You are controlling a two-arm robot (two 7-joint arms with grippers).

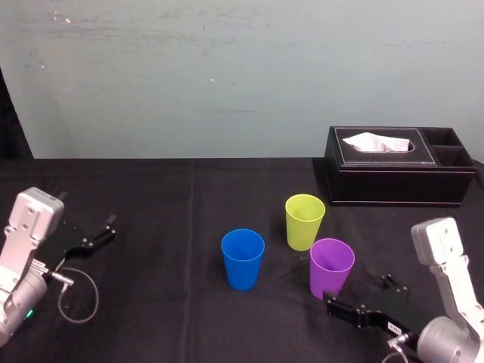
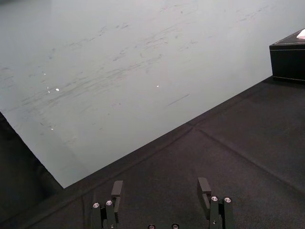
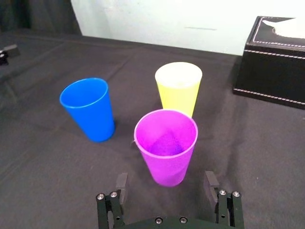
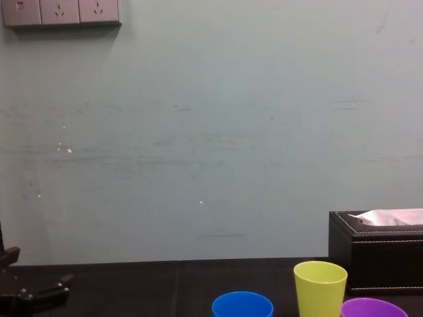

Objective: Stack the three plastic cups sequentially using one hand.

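It looks like a lab test room. A black-clothed table (image 1: pixel 151 227) meets a bare, scuffed wall (image 1: pixel 227 76) with sockets (image 4: pixel 59 12).

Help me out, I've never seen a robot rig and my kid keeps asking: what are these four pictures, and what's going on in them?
This is a two-armed robot working at a table with a black cloth. The head view looks down from the robot's head and the chest view looks across the table from lower down. The two wrist views come from cameras on its arms.

Three plastic cups stand upright and apart: a blue cup, a yellow-green cup and a purple cup. A black tissue box sits behind them on the right.

The left gripper lies open far to the left, away from the cups. The right gripper is open on the robot's side of the purple cup, pointing at it. Nothing is held and no cup is stacked yet.
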